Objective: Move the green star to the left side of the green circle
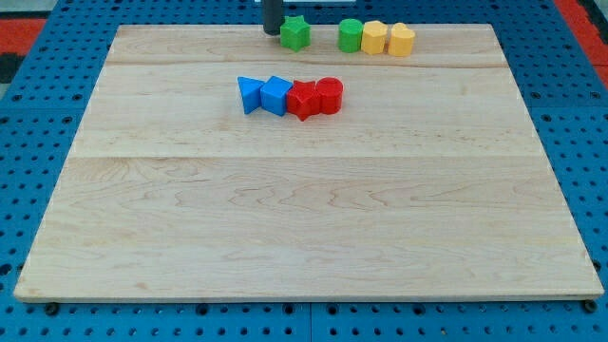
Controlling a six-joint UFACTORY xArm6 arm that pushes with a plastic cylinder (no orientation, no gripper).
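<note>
Setting: pale wooden desk (313,218) on a blue perforated base (28,171).

Desk top of light planks, grain running across the view, seams visible between the boards, edges tapering toward the view's top. Blue base with a regular grid of small holes surrounds it on all sides. Red patches (24,24) at the view's top corners. Lighting even and soft, shadows faint.

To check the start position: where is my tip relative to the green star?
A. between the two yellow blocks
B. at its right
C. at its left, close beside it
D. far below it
C: my tip stands close against the view's left of the green star.
</note>
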